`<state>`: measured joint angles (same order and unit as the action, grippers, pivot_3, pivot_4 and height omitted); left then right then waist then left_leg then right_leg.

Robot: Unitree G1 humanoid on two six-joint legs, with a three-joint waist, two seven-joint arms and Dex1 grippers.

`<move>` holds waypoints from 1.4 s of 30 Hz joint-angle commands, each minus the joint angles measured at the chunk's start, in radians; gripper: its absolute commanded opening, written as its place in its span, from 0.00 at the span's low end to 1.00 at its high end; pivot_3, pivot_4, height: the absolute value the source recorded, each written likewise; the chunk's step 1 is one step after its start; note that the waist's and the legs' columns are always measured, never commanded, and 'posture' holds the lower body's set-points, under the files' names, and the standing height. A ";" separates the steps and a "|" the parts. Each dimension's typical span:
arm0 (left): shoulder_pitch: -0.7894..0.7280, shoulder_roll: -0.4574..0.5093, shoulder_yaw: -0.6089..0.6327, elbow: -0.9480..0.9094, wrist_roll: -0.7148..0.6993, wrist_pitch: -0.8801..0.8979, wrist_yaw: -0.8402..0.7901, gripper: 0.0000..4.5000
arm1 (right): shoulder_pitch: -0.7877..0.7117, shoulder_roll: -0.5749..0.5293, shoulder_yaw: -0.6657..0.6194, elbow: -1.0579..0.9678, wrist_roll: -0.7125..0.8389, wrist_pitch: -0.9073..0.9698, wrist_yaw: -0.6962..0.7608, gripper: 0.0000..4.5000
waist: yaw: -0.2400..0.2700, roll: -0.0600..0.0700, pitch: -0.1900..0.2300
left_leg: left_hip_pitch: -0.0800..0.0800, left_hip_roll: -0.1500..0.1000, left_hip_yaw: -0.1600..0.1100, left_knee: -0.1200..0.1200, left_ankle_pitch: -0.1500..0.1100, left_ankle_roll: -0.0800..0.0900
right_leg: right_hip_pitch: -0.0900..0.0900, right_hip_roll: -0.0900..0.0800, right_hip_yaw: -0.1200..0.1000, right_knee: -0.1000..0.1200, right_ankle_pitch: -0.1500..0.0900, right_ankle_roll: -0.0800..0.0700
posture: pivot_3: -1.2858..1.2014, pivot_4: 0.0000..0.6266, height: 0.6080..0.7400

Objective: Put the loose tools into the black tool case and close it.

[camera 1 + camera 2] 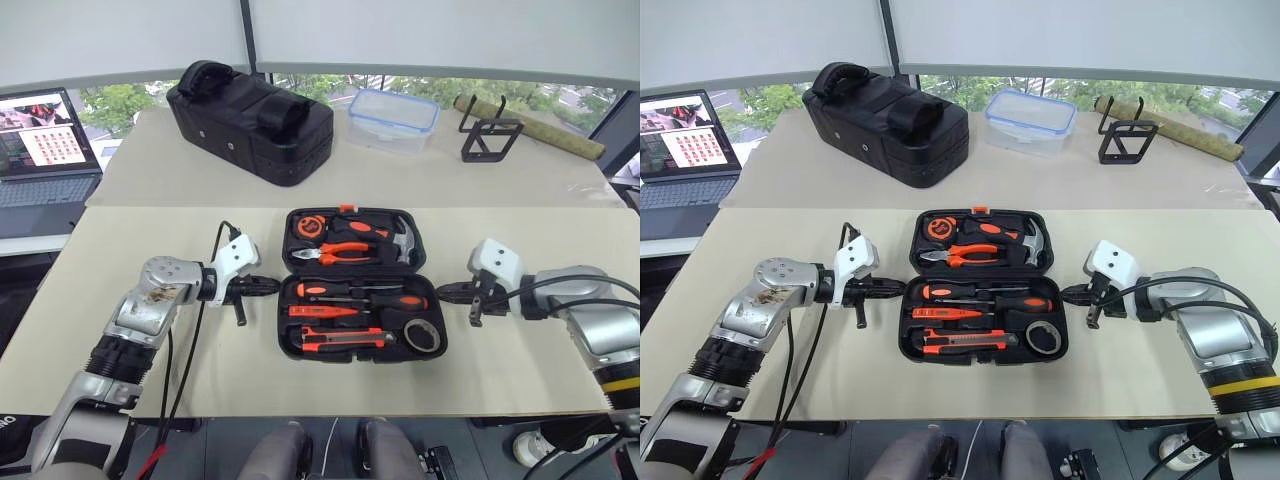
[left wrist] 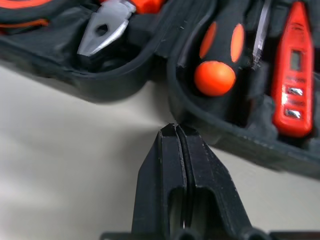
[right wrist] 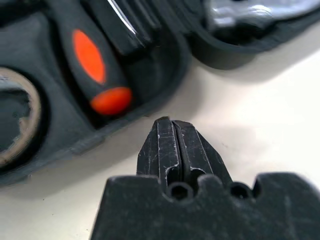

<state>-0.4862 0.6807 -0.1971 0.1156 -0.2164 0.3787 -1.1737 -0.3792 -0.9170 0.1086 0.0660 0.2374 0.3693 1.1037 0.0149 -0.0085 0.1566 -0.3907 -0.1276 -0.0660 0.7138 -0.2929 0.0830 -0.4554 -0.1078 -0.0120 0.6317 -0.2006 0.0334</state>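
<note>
Pretty even daylight coming in from the windows [image 1: 320, 90] at the back, with only soft shadows on the table [image 1: 150, 380]. Head views are sharp, but both wrist views go blurry up close on the black tool case [image 2: 150, 75].

Black tool case [image 1: 283, 320] lies open flat on the beige table, lid half away from the robot, orange latch [image 1: 346, 208] at the lid's far edge. Near half holds two black-and-orange screwdrivers [image 1: 365, 294], an orange tester screwdriver [image 1: 325, 312], a black-and-orange utility knife [image 1: 345, 343] and a grey tape roll [image 1: 422, 336], all seemingly seated in their recesses.
</note>
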 commanded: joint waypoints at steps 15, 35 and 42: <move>0.215 0.119 -0.010 -0.212 0.008 -0.071 -0.102 0.02 | 0.323 -0.074 -0.137 -0.320 0.004 -0.085 0.044 0.00 | -0.002 0.001 -0.001 | 0.001 0.001 0.000 -0.001 0.000 0.000 | 0.001 0.001 0.001 -0.001 0.000 0.000 | 0.52 0.24 0.86; -0.278 -0.065 0.219 0.146 -0.236 0.715 0.230 0.97 | -0.074 0.120 -0.271 -0.150 0.221 0.523 -0.295 0.94 | -0.003 0.001 -0.002 | 0.002 0.000 0.002 0.001 0.001 -0.001 | 0.000 0.001 0.000 0.003 0.002 -0.001 | 0.52 0.24 0.86; -0.370 -0.192 0.184 0.284 -0.196 0.693 0.323 0.97 | -0.273 0.258 -0.219 0.067 0.177 0.607 -0.442 0.94 | -0.009 0.001 -0.002 | 0.000 0.001 0.003 0.001 0.001 -0.001 | -0.002 0.000 0.001 0.010 0.002 -0.001 | 0.52 0.24 0.86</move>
<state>-0.8326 0.5026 -0.0044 0.3865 -0.4257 1.0977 -0.8646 -0.6042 -0.6738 -0.1012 0.0963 0.4291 0.9678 0.7034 0.0057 -0.0071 0.1549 -0.3905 -0.1270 -0.0633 0.7152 -0.2916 0.0815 -0.4574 -0.1078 -0.0103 0.6418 -0.1987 0.0321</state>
